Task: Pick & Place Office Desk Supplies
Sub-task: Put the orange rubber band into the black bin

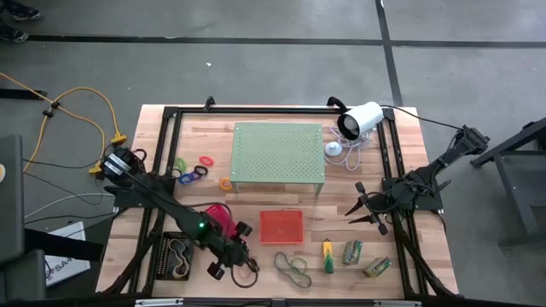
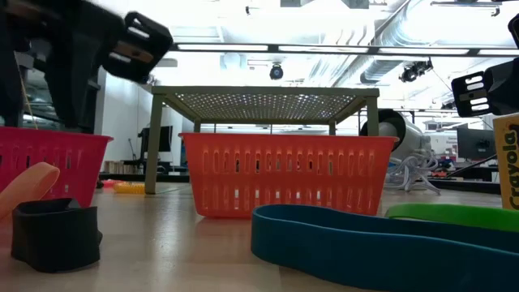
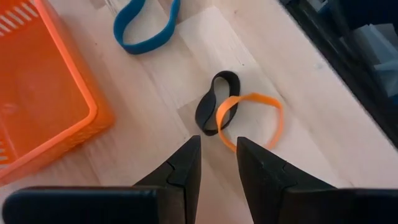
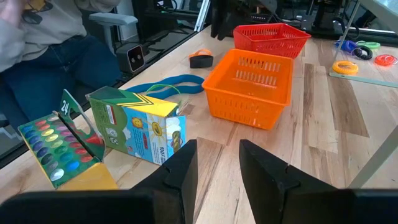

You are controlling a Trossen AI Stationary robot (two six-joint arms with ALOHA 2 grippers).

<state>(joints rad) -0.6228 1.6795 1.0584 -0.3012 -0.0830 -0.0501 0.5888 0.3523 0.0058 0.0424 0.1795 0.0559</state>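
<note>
Orange tray (image 3: 37,99) beside left claw (image 3: 217,155) | parted, empty | black loop (image 3: 214,102) ahead

The word "Crayola" runs in black letters up a yellow crayon pack (image 2: 507,162) at the edge of the low view. In the right wrist view, the number "24" shows on an open crayon box flap (image 4: 67,107).

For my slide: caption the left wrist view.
Left gripper, jaws open, above overlapping black band and orange band.
</note>
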